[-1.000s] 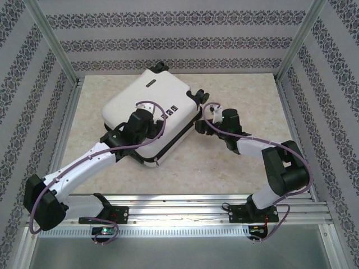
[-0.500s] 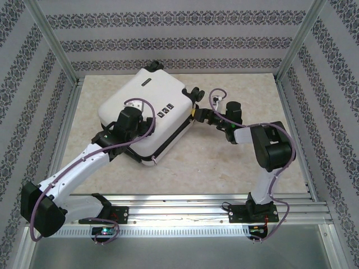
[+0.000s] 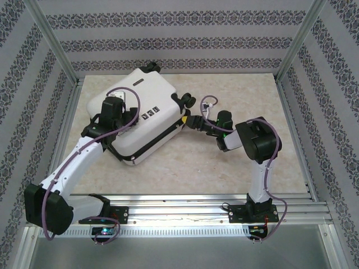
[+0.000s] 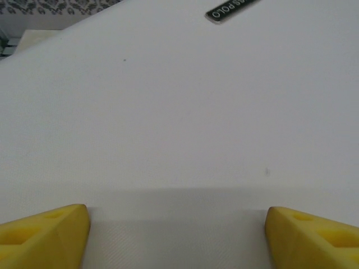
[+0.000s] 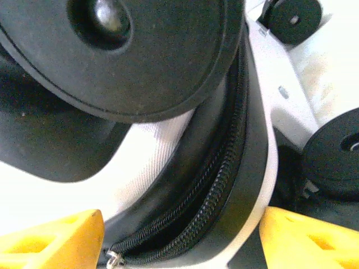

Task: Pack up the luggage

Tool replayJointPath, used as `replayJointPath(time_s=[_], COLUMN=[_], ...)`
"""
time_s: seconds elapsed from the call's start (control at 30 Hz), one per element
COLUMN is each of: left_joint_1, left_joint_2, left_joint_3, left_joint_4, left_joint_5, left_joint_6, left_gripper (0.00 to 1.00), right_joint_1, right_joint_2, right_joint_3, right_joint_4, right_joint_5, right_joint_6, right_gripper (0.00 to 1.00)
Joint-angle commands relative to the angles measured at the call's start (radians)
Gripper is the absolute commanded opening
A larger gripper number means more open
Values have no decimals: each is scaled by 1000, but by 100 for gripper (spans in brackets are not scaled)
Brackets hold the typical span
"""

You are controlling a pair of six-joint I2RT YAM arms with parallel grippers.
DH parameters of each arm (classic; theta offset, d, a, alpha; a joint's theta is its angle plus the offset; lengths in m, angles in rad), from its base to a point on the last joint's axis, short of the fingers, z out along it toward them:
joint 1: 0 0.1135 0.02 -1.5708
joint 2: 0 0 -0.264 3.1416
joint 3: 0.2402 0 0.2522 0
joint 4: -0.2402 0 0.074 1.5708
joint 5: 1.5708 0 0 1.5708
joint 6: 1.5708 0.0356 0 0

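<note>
The white luggage (image 3: 150, 107) lies shut and skewed on the table's left half, its black wheels (image 3: 185, 101) at the right corner. My left gripper (image 3: 122, 96) rests over its lid, open. In the left wrist view the yellow fingertips (image 4: 45, 235) stand wide apart on the smooth white shell (image 4: 179, 112), near a black label (image 4: 230, 10). My right gripper (image 3: 185, 119) is at the wheel corner, open. Its jaws (image 5: 179, 241) straddle the black zipper (image 5: 219, 185) along the seam, under a big caster wheel (image 5: 151, 50). A metal zipper pull (image 5: 114, 259) sits by the left finger.
Beige tabletop (image 3: 224, 162) stretches in front of and to the right of the luggage. Aluminium rails (image 3: 185, 204) run along the near edge, and posts (image 3: 53, 42) stand at the back corners. Patterned walls (image 3: 179, 39) close three sides.
The luggage has slid and turned to the left and back. My left gripper moved left on the lid, and my right gripper followed the wheel corner leftward.
</note>
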Motion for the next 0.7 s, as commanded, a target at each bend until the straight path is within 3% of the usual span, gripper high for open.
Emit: replayJointPath(time_s=[0.0, 0.23, 0.4, 0.67], left_joint_1=[13, -5, -101, -281], left_joint_2=[29, 59, 72, 282], left_joint_3=[66, 170, 231, 487], left_joint_4=[-34, -74, -88, -220], left_joint_5=[13, 76, 56, -104], left_joint_6=[62, 41, 24, 27], left_gripper=[82, 81, 81, 81], right_joint_1=[82, 92, 125, 194], right_joint_2=[-91, -185, -186, -170], right_joint_3=[-61, -187, -207, -135], right_joint_4=[122, -41, -97, -212], right_joint_5=[-71, 100, 160, 225], right_joint_6=[-30, -155, -220, -329], right_gripper=[71, 67, 63, 60])
